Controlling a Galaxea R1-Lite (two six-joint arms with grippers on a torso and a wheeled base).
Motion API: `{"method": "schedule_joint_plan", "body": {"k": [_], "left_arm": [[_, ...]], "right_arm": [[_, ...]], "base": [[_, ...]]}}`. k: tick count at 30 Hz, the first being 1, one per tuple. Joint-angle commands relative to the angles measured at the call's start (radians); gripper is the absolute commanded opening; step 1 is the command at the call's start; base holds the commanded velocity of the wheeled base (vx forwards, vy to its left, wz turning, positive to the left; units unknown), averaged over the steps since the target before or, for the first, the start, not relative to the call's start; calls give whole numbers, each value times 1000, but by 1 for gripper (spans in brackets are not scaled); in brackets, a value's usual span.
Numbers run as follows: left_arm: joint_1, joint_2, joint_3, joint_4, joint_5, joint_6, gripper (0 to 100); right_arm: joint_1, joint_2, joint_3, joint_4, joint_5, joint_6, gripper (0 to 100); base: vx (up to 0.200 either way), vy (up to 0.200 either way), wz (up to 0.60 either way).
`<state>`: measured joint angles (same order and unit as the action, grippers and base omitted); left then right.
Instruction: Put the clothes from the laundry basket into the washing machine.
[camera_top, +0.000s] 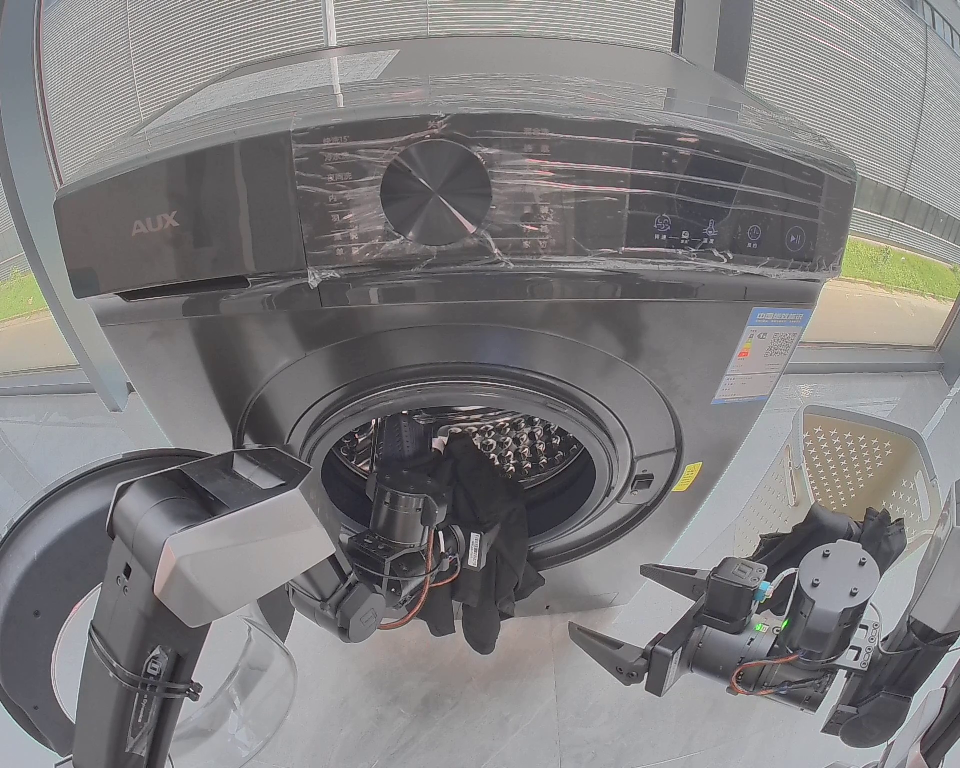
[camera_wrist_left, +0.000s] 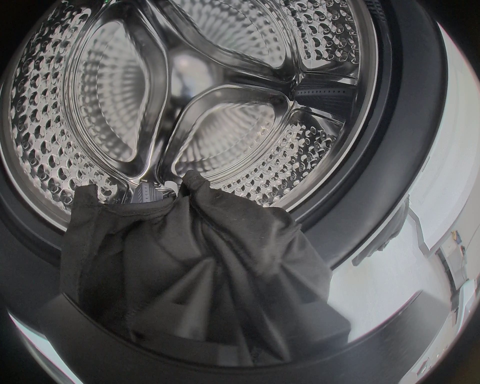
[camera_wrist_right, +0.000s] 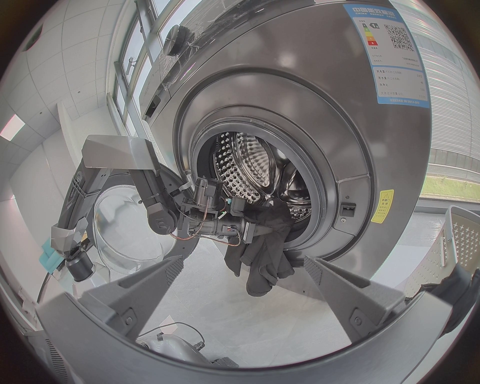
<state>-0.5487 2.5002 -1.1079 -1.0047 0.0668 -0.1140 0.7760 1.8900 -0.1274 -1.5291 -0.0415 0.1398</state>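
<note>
The grey washing machine (camera_top: 480, 330) stands with its door open and its steel drum (camera_wrist_left: 200, 100) bare inside. My left gripper (camera_top: 445, 455) is at the drum's mouth, closing on a black garment (camera_top: 490, 540). The cloth drapes over the door seal and hangs down the front (camera_wrist_right: 262, 255). In the left wrist view the garment (camera_wrist_left: 200, 260) bunches around the gripper (camera_wrist_left: 160, 192) at the drum's lower rim. My right gripper (camera_top: 625, 610) hovers open and empty low at the right, beside the white laundry basket (camera_top: 870, 460), which holds more dark clothes (camera_top: 830, 530).
The round machine door (camera_top: 40, 580) is swung open to the left, behind my left arm. Light tiled floor (camera_top: 500, 700) lies in front of the machine. The basket (camera_wrist_right: 462, 240) stands a little apart from the machine's right side.
</note>
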Motion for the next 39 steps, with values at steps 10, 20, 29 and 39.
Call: {"method": "schedule_joint_plan", "body": {"k": [10,20,29,39], "left_arm": [[12,26,-167,-15,97,-19,0],[23,65,-374,-38,165,-104,0],[21,62,-328,-77,165,-102,100],[6,-23,-109,-72,34,-96,100]], "right_arm": [[0,1,0,0,0,1,100],[2,1,0,1,0,1,100],[2,1,0,0,0,1,100],[2,8,-6,0,0,1,100]], "base": [[0,0,0],[0,0,0],[0,0,0],[0,0,0]]}}
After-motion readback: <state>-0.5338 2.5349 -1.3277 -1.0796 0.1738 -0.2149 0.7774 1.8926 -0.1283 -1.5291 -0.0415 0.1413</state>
